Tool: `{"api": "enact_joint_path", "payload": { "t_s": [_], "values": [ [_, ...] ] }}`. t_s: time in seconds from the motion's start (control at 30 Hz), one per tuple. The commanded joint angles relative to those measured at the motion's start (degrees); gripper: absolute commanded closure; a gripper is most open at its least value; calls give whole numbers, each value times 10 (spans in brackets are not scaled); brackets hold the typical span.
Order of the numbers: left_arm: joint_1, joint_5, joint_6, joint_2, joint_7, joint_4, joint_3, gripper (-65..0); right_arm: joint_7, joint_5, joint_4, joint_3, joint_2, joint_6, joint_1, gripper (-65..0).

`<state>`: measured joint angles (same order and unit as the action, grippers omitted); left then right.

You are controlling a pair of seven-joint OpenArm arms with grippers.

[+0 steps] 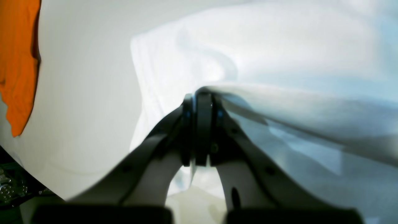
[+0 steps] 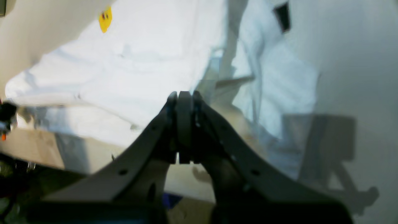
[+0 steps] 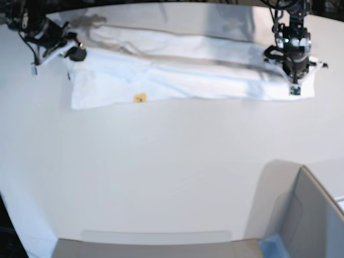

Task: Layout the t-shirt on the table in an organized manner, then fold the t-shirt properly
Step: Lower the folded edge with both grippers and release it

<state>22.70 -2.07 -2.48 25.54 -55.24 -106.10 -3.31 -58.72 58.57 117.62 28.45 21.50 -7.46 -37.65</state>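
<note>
Your t-shirt (image 3: 177, 75) lies as a long white band across the top of the base view, stretched between both arms near the table's (image 3: 161, 172) curved far edge. The whole lower and middle frame is bare tabletop, wide room toward you; only a grey box (image 3: 309, 220) stands at the lower right corner.

Your left gripper (image 1: 203, 93), at the upper right of the base view, has its jaws pressed together on a raised fold of white cloth, which lifts away to the right in its wrist view. Your right gripper (image 2: 184, 93), at the upper left, also shows its jaws pressed together; cloth lies right at the tips, yet blur keeps you from telling whether any is pinched.

A yellow patch of print (image 3: 140, 97) peeps out at the shirt's lower edge. A black neck tag (image 2: 282, 15) shows at the top of the right wrist view. An orange cloth (image 1: 17, 62) is cut off at the left edge of the left wrist view. Both wrist views are soft.
</note>
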Motion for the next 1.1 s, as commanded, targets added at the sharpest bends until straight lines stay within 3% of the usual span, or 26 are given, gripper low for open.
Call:
{"api": "enact_joint_path", "payload": {
  "t_s": [0.0, 0.17, 0.37, 0.43, 0.67, 0.9, 1.07],
  "values": [
    [-1, -10, -5, 6, 10, -7, -2, 0, 7, 6, 9, 3, 4, 5, -3, 0],
    [4, -11, -5, 6, 10, -7, -1, -1, 3, 4, 8, 3, 3, 5, -4, 0],
    [24, -11, -5, 7, 10, -10, -1, -243, 2, 4, 8, 3, 3, 5, -4, 0],
    [38, -11, -5, 8, 10, -11, -1, -273, 2, 3, 8, 3, 3, 5, -4, 0],
    [43, -13, -5, 10, 8, -11, -6, -265, 2, -23, 8, 2, 3, 5, -5, 0],
    [39, -14, -8, 27, -83, -9, -8, -265, 2, -55, 8, 0, 3, 5, -13, 0],
    [39, -62, -9, 17, -89, -8, -45, -265, 2, -58, 8, -29, 3, 4, -11, 0]
  ]
}}
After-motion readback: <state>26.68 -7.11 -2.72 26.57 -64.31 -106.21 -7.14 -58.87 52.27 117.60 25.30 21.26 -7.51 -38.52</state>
